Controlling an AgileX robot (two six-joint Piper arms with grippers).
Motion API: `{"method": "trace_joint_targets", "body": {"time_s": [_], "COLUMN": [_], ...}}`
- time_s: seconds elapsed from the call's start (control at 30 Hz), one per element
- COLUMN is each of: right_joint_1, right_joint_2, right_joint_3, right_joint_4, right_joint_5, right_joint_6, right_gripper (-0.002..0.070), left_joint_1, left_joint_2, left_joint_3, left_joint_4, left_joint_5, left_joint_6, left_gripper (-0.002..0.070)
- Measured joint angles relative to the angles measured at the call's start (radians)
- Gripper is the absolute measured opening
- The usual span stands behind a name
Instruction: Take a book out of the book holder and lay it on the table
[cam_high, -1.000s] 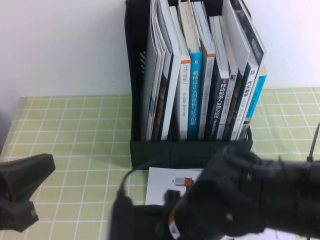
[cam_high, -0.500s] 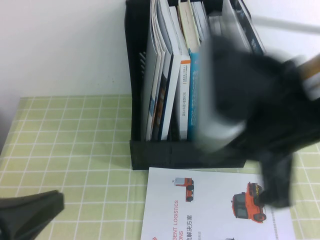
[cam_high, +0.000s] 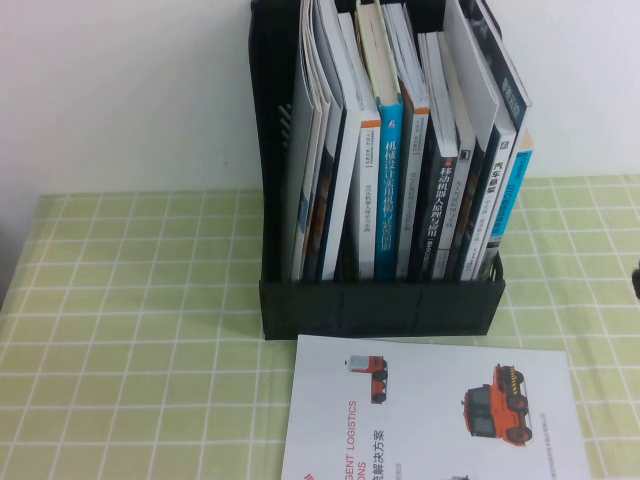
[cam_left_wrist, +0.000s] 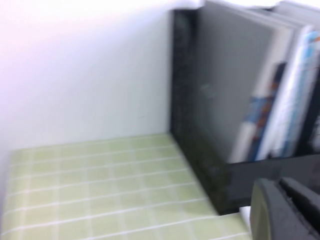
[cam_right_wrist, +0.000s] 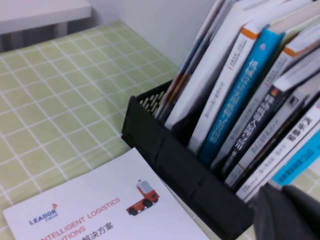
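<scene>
Book (cam_high: 430, 410) is lying flat on table (cam_high: 130, 300), just near of holder (cam_high: 380, 305); placing looks done. Left gripper (cam_left_wrist: 287, 210) and right gripper (cam_right_wrist: 290, 212) are raised and drawn back from holder, finger state unclear. Next: park arms.

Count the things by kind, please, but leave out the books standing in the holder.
Book lying flat on the table: 1
Book holder: 1
Robot hands: 2 (left hand and right hand both drawn back from the holder)
Total: 4
</scene>
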Motion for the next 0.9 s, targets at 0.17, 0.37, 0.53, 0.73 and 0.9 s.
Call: {"method": "trace_joint_targets", "body": {"time_s": [0.17, 0.37, 0.53, 0.73, 0.9], "right_joint_1": [0.0, 0.0, 0.0, 0.0, 0.0], "right_joint_2": [-0.091, -0.104, -0.104, -0.104, -0.104], "right_joint_3": [0.21, 0.282, 0.282, 0.284, 0.284], "right_joint_4": [0.008, 0.009, 0.01, 0.014, 0.015], "right_joint_5": [-0.157, -0.221, -0.224, -0.227, -0.227], "right_joint_6": [0.005, -0.005, -0.005, -0.005, -0.005], "right_gripper": [-0.0001, -0.0001, -0.0001, -0.0001, -0.0001], "left_joint_1": [0.0, 0.0, 0.0, 0.0, 0.0], "left_joint_2": [0.07, 0.181, 0.205, 0.205, 0.205], "left_joint_3": [0.09, 0.135, 0.143, 0.157, 0.167], "left_joint_4": [0.042, 0.046, 0.046, 0.044, 0.044], "left_joint_5": [-0.126, -0.188, -0.195, -0.183, -0.136], "left_joint_6": [-0.017, -0.02, -0.02, -0.02, -0.022], "left_gripper": [-0.0001, -0.0001, -0.0001, -0.0001, -0.0001]}}
